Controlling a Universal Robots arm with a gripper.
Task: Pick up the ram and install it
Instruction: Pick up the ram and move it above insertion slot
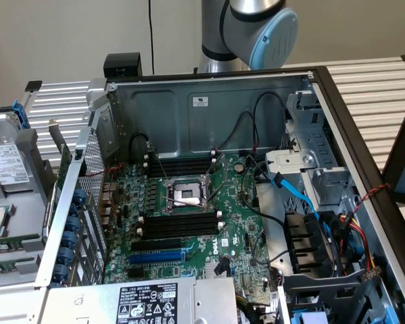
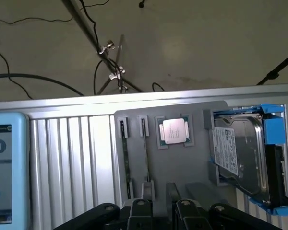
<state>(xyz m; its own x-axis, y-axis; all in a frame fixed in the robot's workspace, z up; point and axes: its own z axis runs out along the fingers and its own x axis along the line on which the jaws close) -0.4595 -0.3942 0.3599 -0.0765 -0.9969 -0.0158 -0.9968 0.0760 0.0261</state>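
Two thin green ram sticks stand on edge in a grey holder plate (image 2: 182,167), one ram (image 2: 145,153) beside the other (image 2: 125,160). My gripper (image 2: 162,213) hangs over the plate's near edge, open, its black fingers (image 2: 140,213) apart with nothing between them. The nearer stick lies just ahead of the fingertips. In the exterior view the open computer case holds the green motherboard (image 1: 236,229) with black memory slots (image 1: 182,226) either side of the CPU socket (image 1: 185,192). The arm's blue-capped joint (image 1: 270,37) rises behind the case.
A CPU chip (image 2: 174,131) and a hard drive in a blue bracket (image 2: 240,158) sit on the same plate. A teach pendant (image 2: 5,167) lies on the ribbed table. Inside the case are a blue slot (image 1: 155,256), loose cables (image 1: 297,196) and drive bays (image 1: 324,175).
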